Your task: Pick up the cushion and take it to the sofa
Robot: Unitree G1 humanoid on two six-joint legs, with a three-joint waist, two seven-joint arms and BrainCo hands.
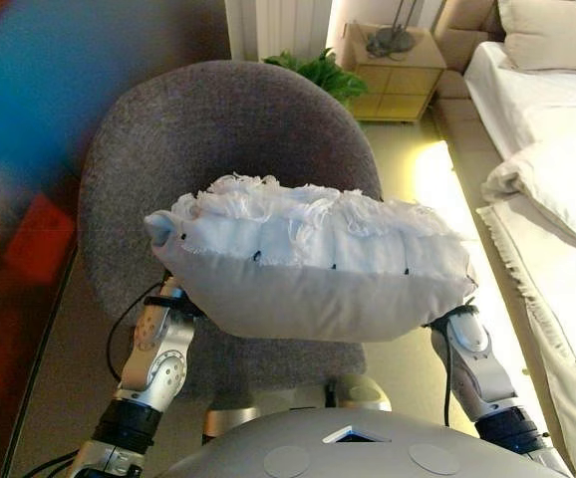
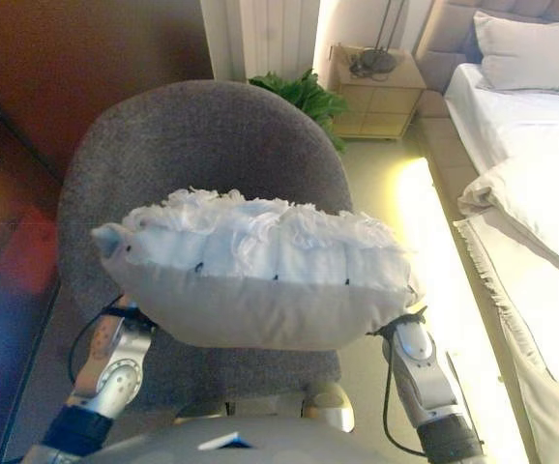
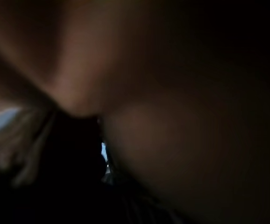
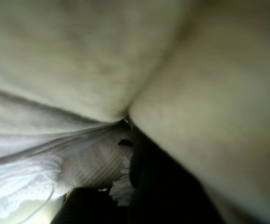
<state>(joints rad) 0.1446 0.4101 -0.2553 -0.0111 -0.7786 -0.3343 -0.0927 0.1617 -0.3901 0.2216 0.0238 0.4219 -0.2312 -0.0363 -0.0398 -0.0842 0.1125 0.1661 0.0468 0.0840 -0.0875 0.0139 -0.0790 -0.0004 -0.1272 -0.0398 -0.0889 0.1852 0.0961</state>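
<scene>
A pale cushion [image 1: 308, 264] with a white frilled top [image 2: 260, 237] is held up in front of me, above the seat of a grey armchair [image 1: 228, 129]. My left arm [image 1: 158, 354] reaches up under its left end and my right arm [image 1: 467, 349] under its right end. Both hands are hidden behind the cushion. The cushion's fabric [image 4: 102, 56] fills the right wrist view from very close, with white frill [image 4: 13, 186] at one edge. In the left wrist view the fabric [image 3: 172, 140] shows dark and close.
The round-backed grey armchair stands right in front. A bed with white bedding [image 1: 557, 169] runs along the right. A wooden nightstand [image 1: 398, 75] and a green plant [image 1: 318, 70] stand at the back. A dark cabinet front [image 2: 18, 193] is on the left.
</scene>
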